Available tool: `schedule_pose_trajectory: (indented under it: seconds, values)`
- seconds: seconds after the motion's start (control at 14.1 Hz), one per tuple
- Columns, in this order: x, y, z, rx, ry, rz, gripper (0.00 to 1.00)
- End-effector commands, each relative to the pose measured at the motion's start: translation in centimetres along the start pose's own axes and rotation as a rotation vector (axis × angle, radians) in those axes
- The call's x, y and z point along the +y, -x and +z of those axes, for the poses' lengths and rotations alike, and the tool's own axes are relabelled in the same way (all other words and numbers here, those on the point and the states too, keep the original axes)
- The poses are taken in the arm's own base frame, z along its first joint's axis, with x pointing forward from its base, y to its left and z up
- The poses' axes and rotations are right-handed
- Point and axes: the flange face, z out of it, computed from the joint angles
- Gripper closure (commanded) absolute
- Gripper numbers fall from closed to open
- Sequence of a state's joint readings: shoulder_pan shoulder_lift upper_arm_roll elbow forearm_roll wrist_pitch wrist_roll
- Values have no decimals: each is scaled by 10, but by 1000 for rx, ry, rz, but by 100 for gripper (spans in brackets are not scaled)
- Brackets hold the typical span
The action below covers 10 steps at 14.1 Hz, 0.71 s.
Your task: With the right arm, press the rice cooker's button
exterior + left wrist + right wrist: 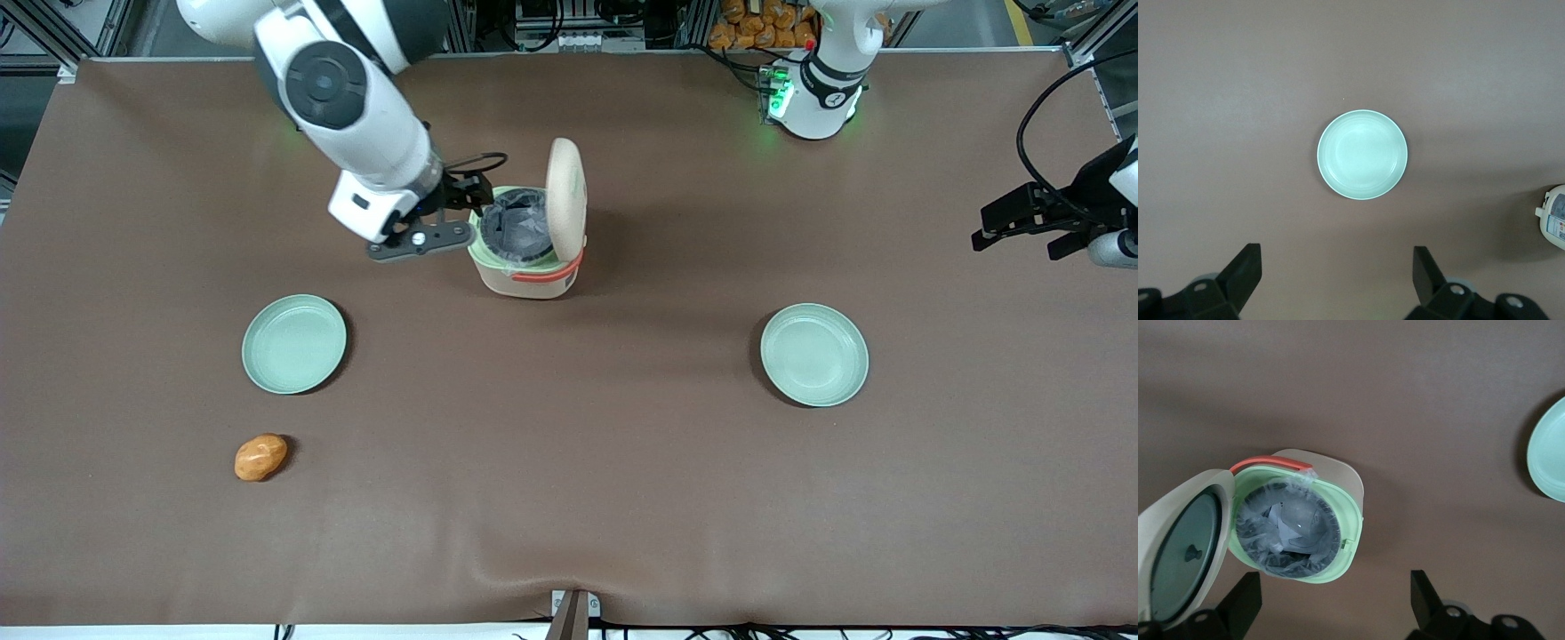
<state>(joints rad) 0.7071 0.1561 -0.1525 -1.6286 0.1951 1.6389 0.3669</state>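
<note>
The right arm (356,116) is a thick, glossy white jointed limb with black bands between its segments and a round dark grey joint cap ringed in black. A white boxy wrist block carries a flat grey camera bracket with a small silver screw. A thin black cable loops off the wrist. The gripper (462,197) is dark grey, with two fingers (1426,592) spread apart.

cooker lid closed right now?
No, the rice cooker lid stands upright, dark pot exposed, with the open gripper beside its rim.

Even overhead light, soft shadows
</note>
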Motion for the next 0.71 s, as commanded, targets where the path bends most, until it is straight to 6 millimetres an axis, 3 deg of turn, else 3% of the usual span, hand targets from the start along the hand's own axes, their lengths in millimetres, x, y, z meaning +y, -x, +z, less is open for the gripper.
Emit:
schedule_pose_trajectory:
  seconds: [0.0, 0.21, 0.43, 0.64]
  values:
    - [32, 0, -22, 14, -31, 35, 0]
    - [91, -7, -51, 15, -50, 117, 0]
    - [175, -12, -85, 47, -81, 243, 0]
    - [244, -6, -103, 78, -8, 218, 0]
